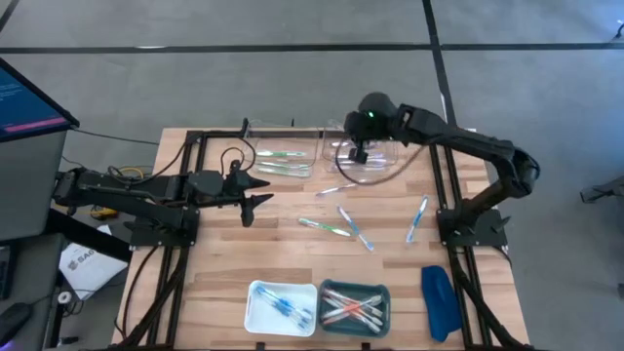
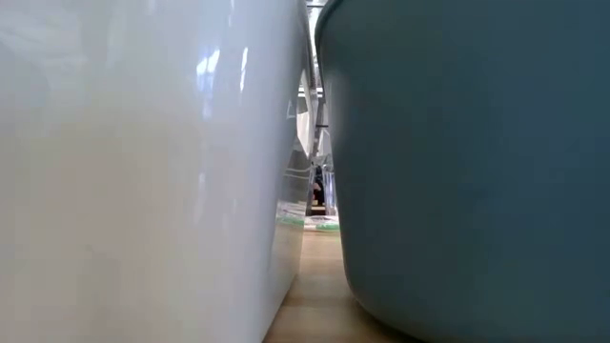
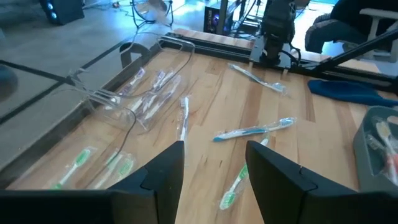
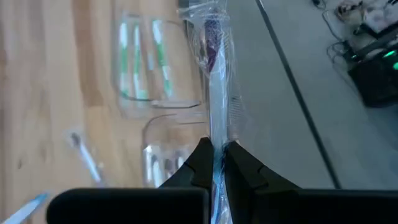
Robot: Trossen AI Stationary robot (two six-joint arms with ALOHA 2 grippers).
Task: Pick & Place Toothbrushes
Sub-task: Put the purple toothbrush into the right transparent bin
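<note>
My right gripper (image 1: 358, 151) hangs above the clear trays at the table's far side, shut on a clear-wrapped toothbrush (image 4: 216, 81) with a purple head. One clear tray (image 1: 283, 156) holds green toothbrushes (image 4: 160, 59); the other (image 1: 375, 161) lies under the gripper. Loose toothbrushes lie flat mid-table: a green one (image 1: 325, 226), a blue one (image 1: 417, 216) and pale ones (image 1: 357, 230). My left gripper (image 3: 214, 180) waits open above the table's left part (image 1: 255, 200), with nothing between its fingers. My right gripper pinches the wrapped toothbrush's handle (image 4: 217, 127) between its two fingertips. The brush runs on past the fingers, roughly in line with them, its purple head (image 4: 211, 31) farthest out. It is lifted clear of the table and the trays.
At the near edge stand a white tray (image 1: 261, 292) with blue brushes and a teal tray (image 1: 382, 292) with pink ones; their walls (image 2: 143, 171) (image 2: 457, 171) fill the low view. A dark-blue oblong object (image 1: 439, 302) lies near right. Black frame rails border the table.
</note>
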